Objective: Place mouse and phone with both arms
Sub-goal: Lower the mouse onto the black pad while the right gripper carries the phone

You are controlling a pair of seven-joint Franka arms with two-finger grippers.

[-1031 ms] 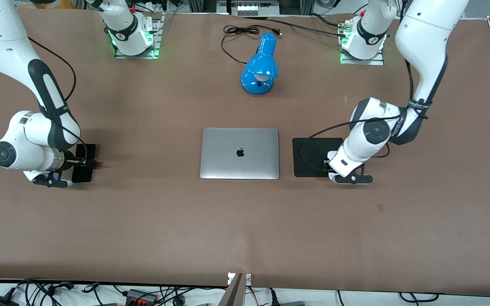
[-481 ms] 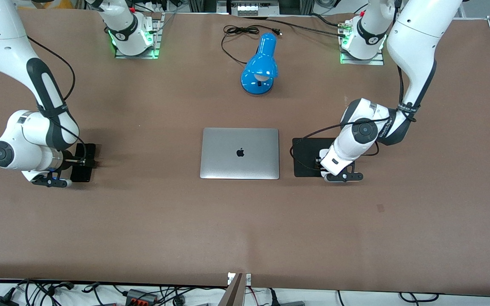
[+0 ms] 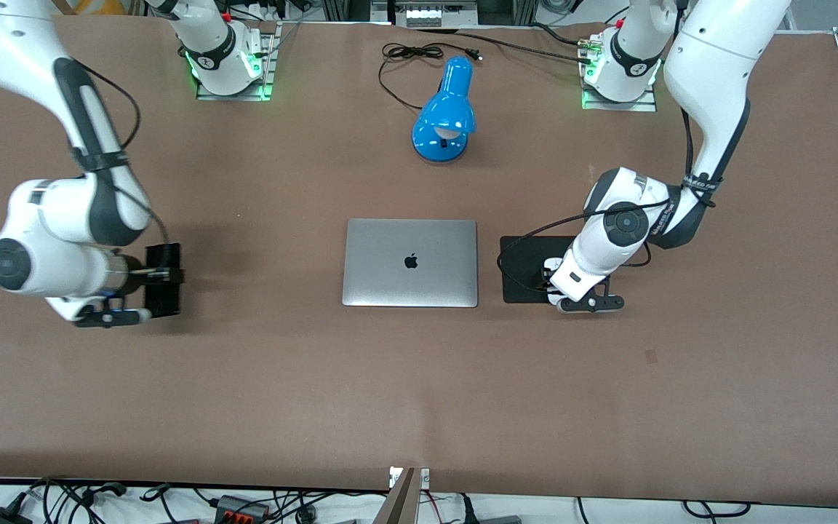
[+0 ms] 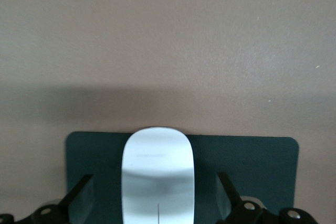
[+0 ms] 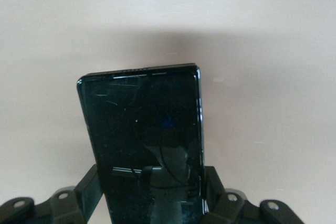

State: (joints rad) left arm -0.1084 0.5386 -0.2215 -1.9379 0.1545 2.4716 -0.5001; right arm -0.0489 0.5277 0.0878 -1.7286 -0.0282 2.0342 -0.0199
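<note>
Fingers of the right gripper (image 5: 152,203) clamp the phone (image 5: 144,129); left gripper (image 4: 157,208) stands spread around the mouse (image 4: 157,174) on the pad (image 4: 252,161), mouse partly cut off.

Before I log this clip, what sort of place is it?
Probably a robotics lab bench staged as a desk: a brown table with two bolted-down arms, a closed laptop, a blue lamp, and loose cables along its edge.

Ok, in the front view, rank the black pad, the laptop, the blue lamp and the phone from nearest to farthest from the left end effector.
1. Black pad: directly under the left end effector, which is over the mouse.
2. Laptop: beside the pad, mid-table.
3. Blue lamp: farther from the camera, toward the arm bases.
4. Phone: at the right arm's end, in the right end effector.
</note>
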